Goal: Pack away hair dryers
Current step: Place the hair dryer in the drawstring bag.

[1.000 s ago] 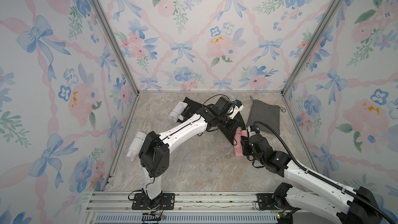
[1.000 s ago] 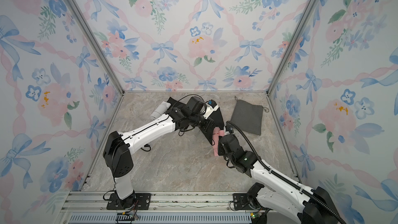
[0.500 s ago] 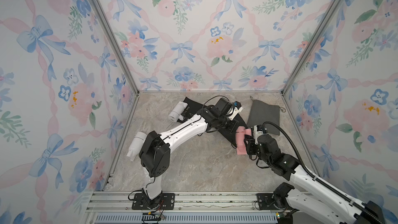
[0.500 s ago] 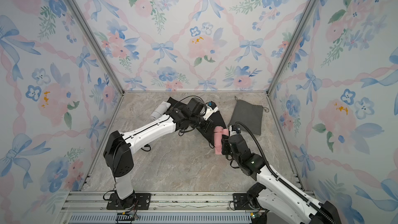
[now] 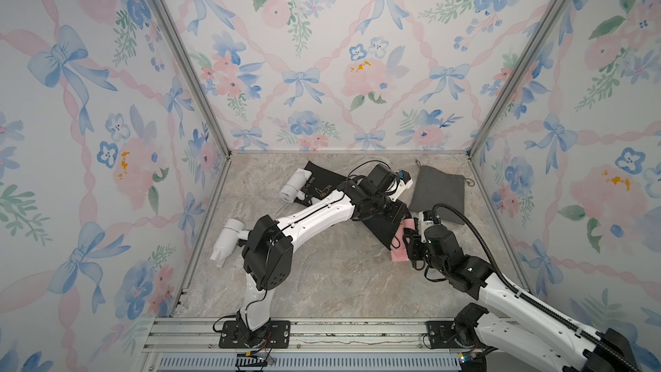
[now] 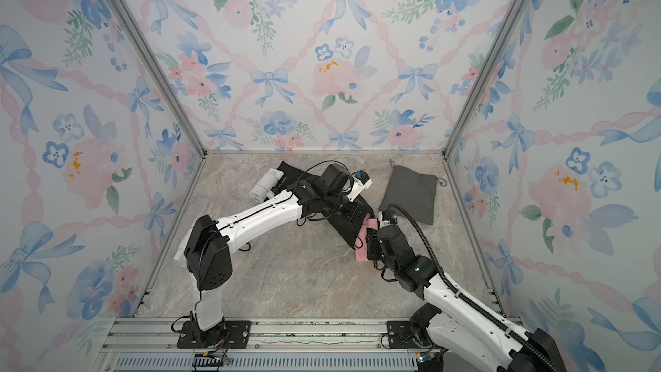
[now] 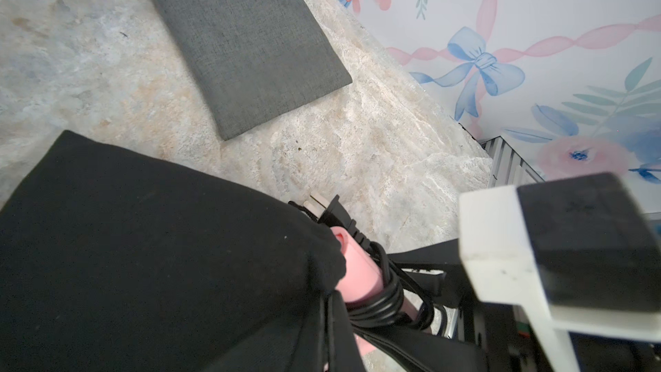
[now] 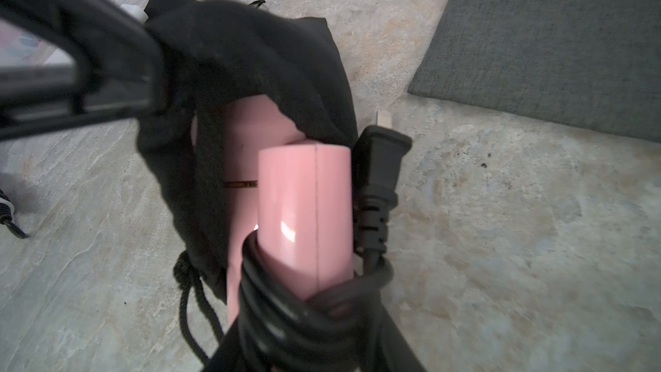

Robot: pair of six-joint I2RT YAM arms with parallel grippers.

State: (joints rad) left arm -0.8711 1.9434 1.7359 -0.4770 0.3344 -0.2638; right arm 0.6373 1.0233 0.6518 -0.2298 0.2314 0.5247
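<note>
Here: one pink dryer (image 5: 398,256), two white dryers (image 5: 294,185) (image 5: 225,241); left claw (image 8: 157,62) pinching black pouch (image 5: 382,226), right claw (image 5: 404,243) gripping pink dryer

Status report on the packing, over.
Left end effector shut on black pouch rim. Right end effector grips pink dryer, partly inside pouch. Plug outside the mouth.

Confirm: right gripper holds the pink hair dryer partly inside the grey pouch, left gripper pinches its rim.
Wrong: the right wrist view shows a black pouch. The right gripper holds the pink hair dryer partly inside it while the left gripper pinches its rim.
</note>
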